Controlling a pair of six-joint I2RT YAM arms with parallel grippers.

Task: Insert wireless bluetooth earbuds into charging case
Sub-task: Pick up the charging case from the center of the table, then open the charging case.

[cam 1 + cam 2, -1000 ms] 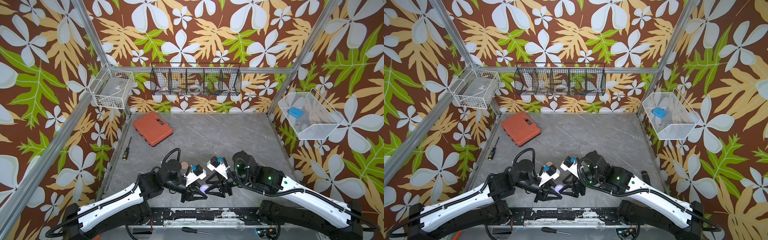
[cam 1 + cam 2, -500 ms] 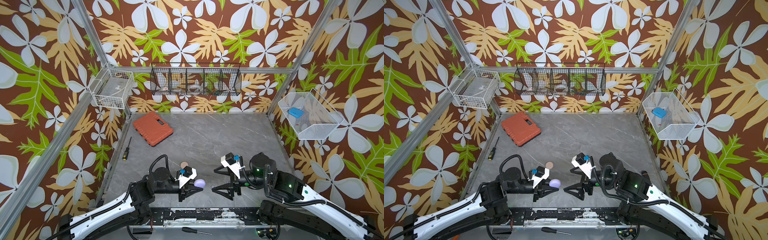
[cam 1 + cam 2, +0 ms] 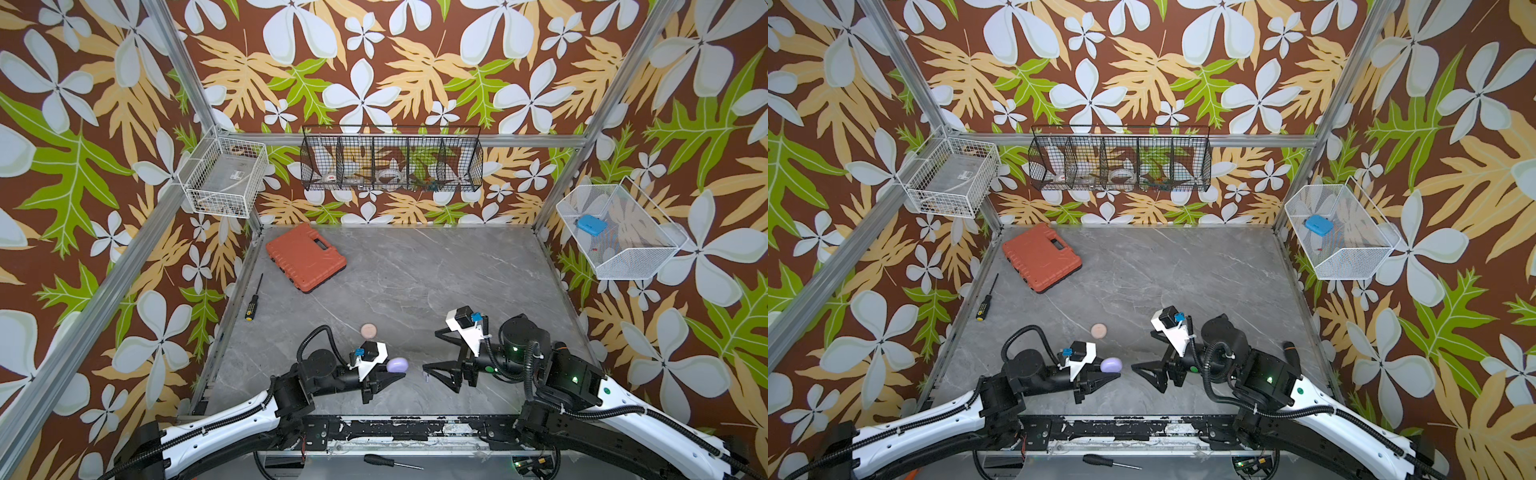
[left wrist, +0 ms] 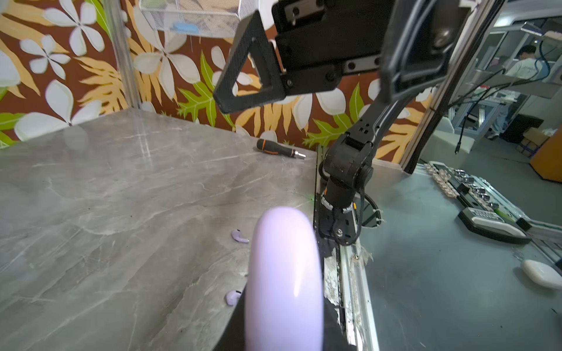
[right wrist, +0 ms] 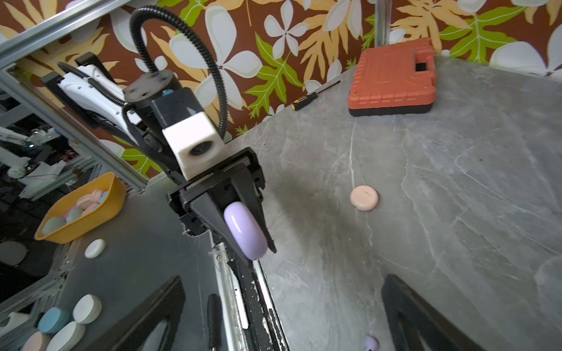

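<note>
Two earbuds (image 4: 240, 236), lavender case (image 5: 244, 231), pink case (image 5: 364, 198)

From my remote station I see an orange plastic tool case (image 3: 305, 257) near the far-left corner of the grey marble tabletop (image 3: 436, 266); a black-and-yellow-handled screwdriver (image 3: 252, 300) lies at its left edge.

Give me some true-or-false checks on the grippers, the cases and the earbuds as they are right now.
1. The left gripper is shut on the lavender case. True.
2. The right gripper holds an earbud. False: it is open and empty.
3. The pink case lies closed on the table, apart from both grippers. True.
4. The lavender earbuds sit inside the lavender case. False: two lie bare on the table, the second here.
</note>
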